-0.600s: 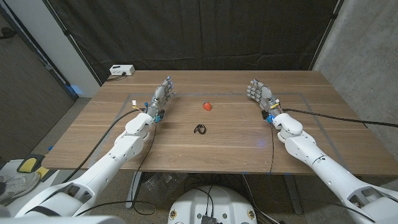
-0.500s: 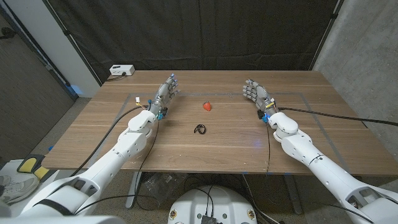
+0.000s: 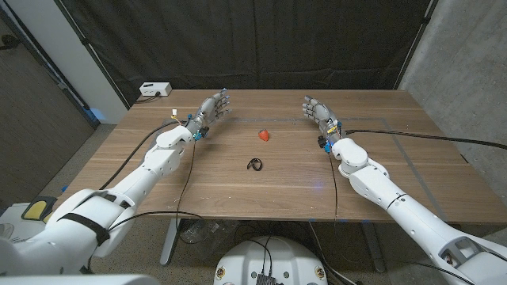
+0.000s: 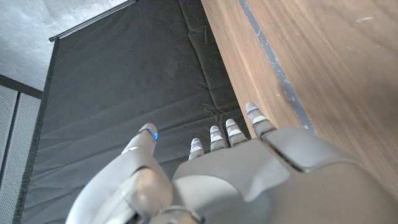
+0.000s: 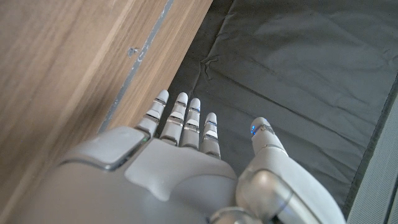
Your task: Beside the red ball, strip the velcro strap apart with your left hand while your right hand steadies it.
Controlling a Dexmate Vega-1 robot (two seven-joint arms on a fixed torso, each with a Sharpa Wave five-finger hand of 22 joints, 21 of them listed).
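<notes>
The velcro strap [image 3: 254, 165], a small dark loop, lies near the middle of the tabletop [image 3: 277, 190], with the red ball [image 3: 264, 135] just beyond it. Farther back, the left hand [image 3: 211, 111] and right hand [image 3: 318, 115] are wide apart, fingers spread, holding nothing. No grip has begun; both must come in toward the strap. The strap is small but in plain view.
</notes>
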